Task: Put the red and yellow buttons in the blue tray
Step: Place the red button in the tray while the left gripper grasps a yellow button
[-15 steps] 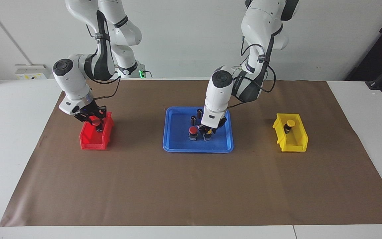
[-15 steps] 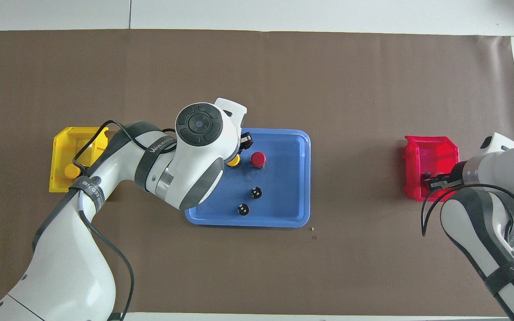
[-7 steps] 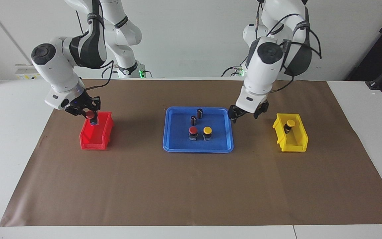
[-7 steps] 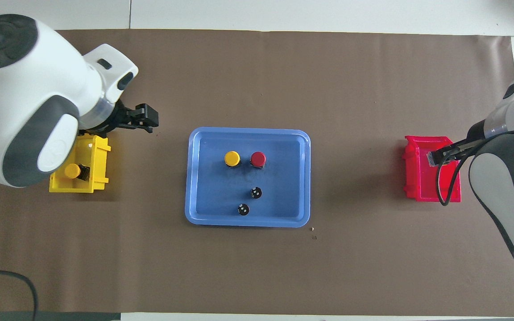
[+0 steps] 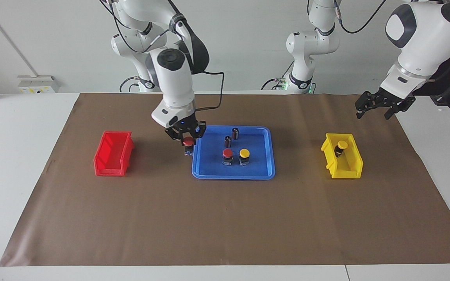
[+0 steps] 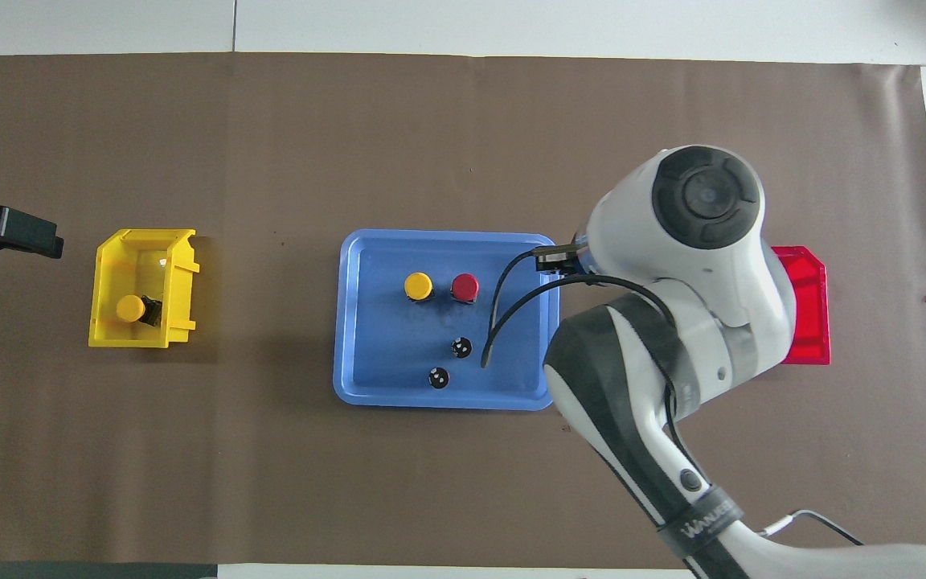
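Note:
The blue tray (image 5: 233, 174) (image 6: 447, 401) lies mid-table. In it stand a red button (image 5: 227, 153) (image 6: 465, 285) and a yellow button (image 5: 244, 153) (image 6: 418, 285) side by side. My right gripper (image 5: 188, 139) is shut on a second red button (image 5: 188, 143) and holds it in the air over the tray's rim at the right arm's end; the arm hides it in the overhead view. Another yellow button (image 5: 341, 145) (image 6: 130, 307) lies in the yellow bin (image 5: 344, 171) (image 6: 182, 281). My left gripper (image 5: 374, 113) (image 6: 37, 237) is open and empty, raised beside the yellow bin toward the left arm's end.
Two dark cylinders (image 5: 235, 132) (image 6: 461, 347) without coloured caps stand in the tray, nearer to the robots than the buttons. The red bin (image 5: 111, 158) (image 6: 805, 305) sits toward the right arm's end with nothing in it. Brown paper covers the table.
My right gripper lifted the red button out of the red bin and carried it to the tray's edge. My left gripper let go of the yellow button and swung past the yellow bin.

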